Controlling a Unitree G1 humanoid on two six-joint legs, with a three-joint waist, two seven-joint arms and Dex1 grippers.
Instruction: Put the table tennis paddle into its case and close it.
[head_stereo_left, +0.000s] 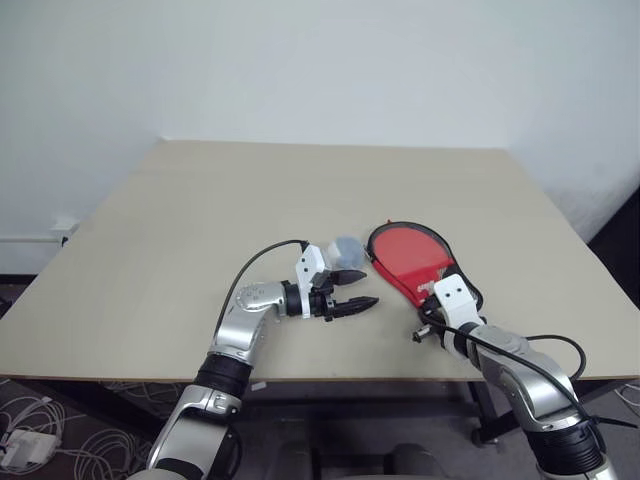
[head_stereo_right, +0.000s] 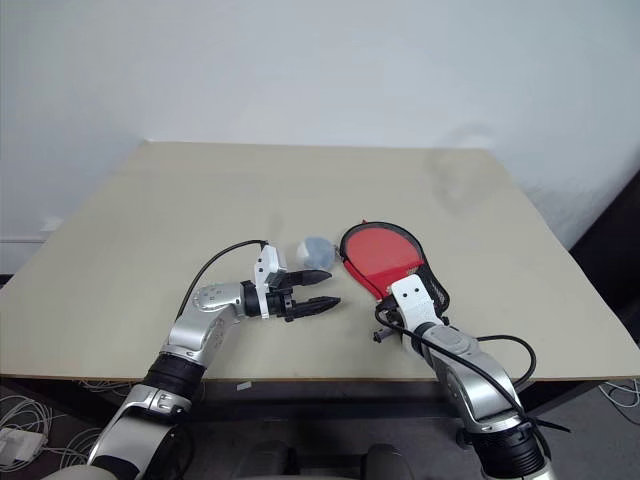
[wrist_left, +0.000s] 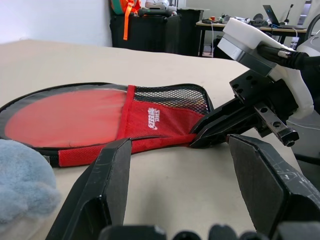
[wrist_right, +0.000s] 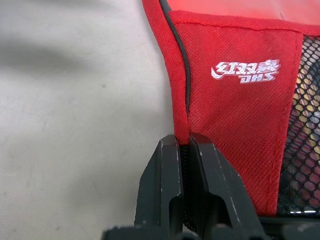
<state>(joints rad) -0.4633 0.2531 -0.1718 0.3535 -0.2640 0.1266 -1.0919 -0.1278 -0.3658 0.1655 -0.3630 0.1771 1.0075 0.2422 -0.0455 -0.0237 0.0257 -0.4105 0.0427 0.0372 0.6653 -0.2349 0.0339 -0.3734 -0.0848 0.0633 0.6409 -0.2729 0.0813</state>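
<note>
The case (head_stereo_left: 405, 252) lies flat on the table, red side up, with black trim, a mesh pocket (wrist_left: 170, 97) and a small white logo (wrist_right: 245, 71). My right gripper (wrist_right: 184, 142) is shut on the case's trimmed edge at its narrow handle end, pointing forward and down. My left gripper (head_stereo_left: 368, 286) hovers level just left of the case, open and empty, its fingers (wrist_left: 112, 175) aimed at that same narrow end. The table tennis paddle is hidden.
A pale grey, ball-like lump (head_stereo_left: 345, 247) rests on the tan table (head_stereo_left: 200, 220) between my left gripper and the case's round end. The table's front edge runs close under both arms. Black cases and a cluttered desk (wrist_left: 240, 22) stand beyond the table.
</note>
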